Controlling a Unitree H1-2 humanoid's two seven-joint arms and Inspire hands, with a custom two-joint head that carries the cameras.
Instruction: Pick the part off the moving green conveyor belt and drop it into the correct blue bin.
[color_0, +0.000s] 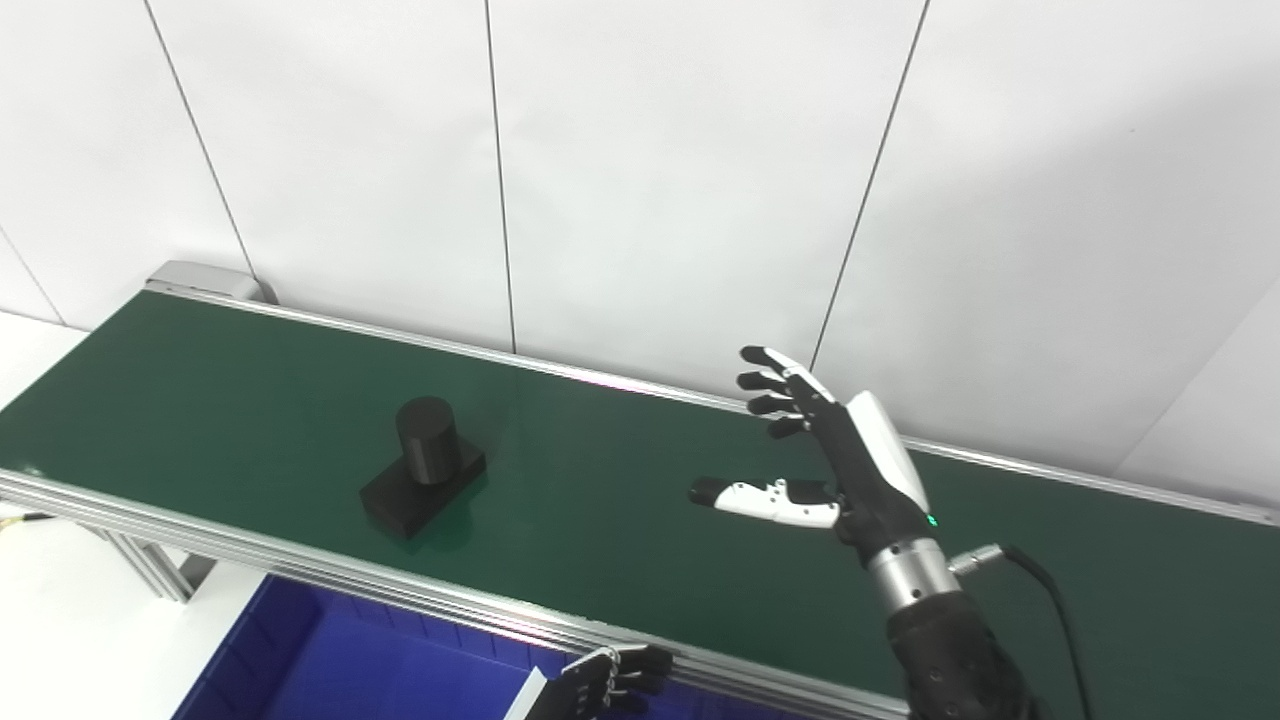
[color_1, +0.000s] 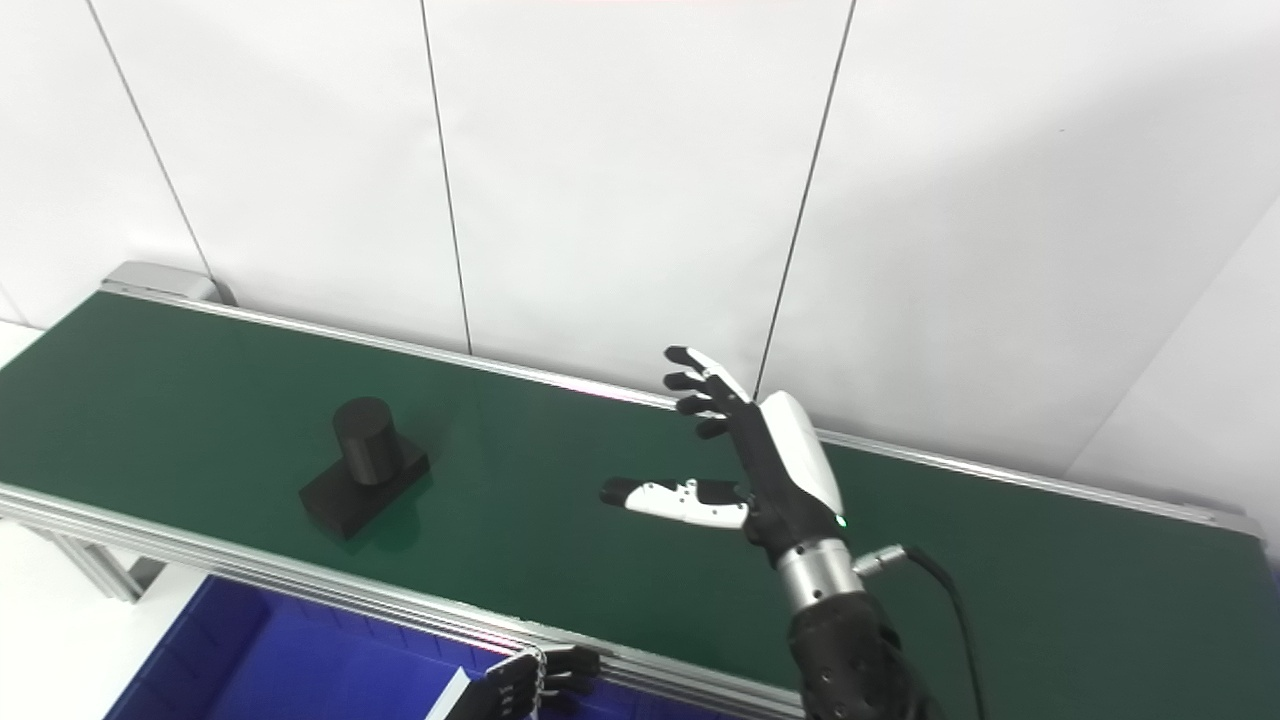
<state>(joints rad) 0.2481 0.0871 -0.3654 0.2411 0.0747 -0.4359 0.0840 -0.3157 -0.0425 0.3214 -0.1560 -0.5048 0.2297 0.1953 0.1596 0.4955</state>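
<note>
Left eye view: right hand raised above the green conveyor belt, palm facing left, fingers spread and pointing up toward the far rail, thumb stretched out sideways; it holds nothing. Left hand only partly in view at the bottom edge, low by the near rail over the blue bin; fingers look curled, but whether it is closed I cannot tell. The part sits on the belt well apart from the right hand, to its left: matte black, an upright cylinder on a flat rectangular base. Right eye view: same layout; part near the belt's front rail, right hand spread and empty, belt smooth and dark, rails of ribbed aluminium.
</note>
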